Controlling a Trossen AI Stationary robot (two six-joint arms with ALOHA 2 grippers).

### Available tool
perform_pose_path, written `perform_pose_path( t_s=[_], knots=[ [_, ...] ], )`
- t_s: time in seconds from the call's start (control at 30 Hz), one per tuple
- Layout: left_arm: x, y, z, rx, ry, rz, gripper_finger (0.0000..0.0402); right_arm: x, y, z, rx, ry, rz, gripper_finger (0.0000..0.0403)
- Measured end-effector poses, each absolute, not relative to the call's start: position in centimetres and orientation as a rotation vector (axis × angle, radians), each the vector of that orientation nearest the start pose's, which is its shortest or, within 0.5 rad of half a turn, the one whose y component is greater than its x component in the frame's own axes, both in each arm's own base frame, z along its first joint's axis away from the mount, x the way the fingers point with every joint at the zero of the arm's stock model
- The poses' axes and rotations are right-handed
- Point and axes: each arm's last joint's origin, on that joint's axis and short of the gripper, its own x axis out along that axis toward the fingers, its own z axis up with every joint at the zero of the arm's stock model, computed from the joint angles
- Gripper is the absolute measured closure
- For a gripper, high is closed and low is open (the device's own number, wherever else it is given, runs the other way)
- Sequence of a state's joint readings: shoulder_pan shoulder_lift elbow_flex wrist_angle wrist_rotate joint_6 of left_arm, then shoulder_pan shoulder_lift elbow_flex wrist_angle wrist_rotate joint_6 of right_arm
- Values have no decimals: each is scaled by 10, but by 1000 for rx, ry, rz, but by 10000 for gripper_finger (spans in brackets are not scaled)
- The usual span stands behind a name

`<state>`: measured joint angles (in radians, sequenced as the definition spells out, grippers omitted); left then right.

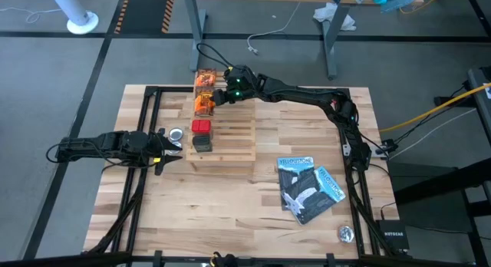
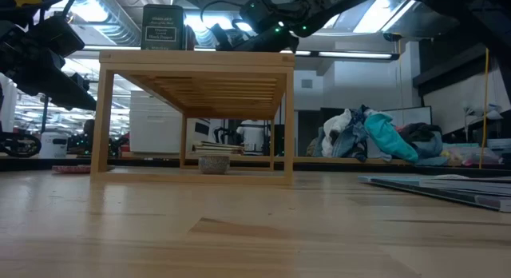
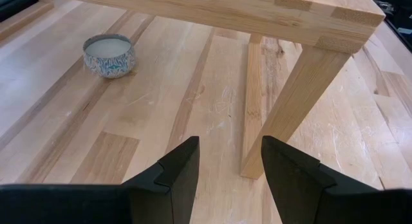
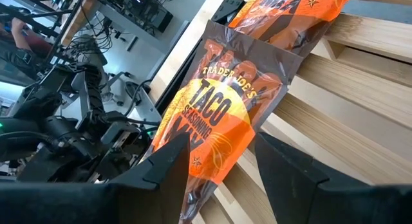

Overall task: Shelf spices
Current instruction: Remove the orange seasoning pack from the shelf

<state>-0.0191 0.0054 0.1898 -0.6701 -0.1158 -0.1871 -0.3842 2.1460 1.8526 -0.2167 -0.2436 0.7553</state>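
The wooden slatted shelf (image 1: 230, 136) (image 2: 196, 70) stands on its legs on the table. Along its left edge lie two orange-brown packets (image 1: 204, 80) (image 1: 203, 105), a red box (image 1: 201, 127) and a dark grey box (image 1: 202, 143) (image 2: 163, 28). My right gripper (image 1: 222, 96) (image 4: 222, 169) is open over the near packet, a taco seasoning packet (image 4: 215, 114) that lies flat on the slats, one end between the fingers. My left gripper (image 1: 173, 151) (image 3: 230, 169) is open, low at the shelf's left side, facing a shelf leg (image 3: 293, 108). My right gripper comes at the taco seasoning packet's end (image 4: 212, 163) slanting down from the table's right. One finger (image 4: 164, 169) overlaps the packet's edge, the other (image 4: 290, 176) stands just beside it. Whether either finger touches the packet, I cannot tell.
Two round silver tins sit on the table by the shelf's left side, close ahead of my left gripper. Two blue-and-black booklets (image 1: 308, 189) (image 2: 447, 186) lie right of the shelf. A third tin (image 1: 345, 233) sits near the table's near right corner.
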Motion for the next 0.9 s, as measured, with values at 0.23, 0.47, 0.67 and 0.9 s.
perform_pose_path(
  t_s=[0.23, 0.47, 0.67, 0.9],
  knots=[
    [71, 2, 164, -151, 474, 140, 240, 469, -179, 267, 883, 373, -311, 220],
    [71, 2, 164, -151, 475, 140, 240, 469, -179, 267, 880, 373, -310, 221],
    [71, 2, 164, -151, 474, 140, 240, 469, -179, 267, 878, 374, -303, 221],
    [71, 2, 164, -151, 474, 140, 240, 469, -179, 267, 868, 379, -289, 221]
  ],
)
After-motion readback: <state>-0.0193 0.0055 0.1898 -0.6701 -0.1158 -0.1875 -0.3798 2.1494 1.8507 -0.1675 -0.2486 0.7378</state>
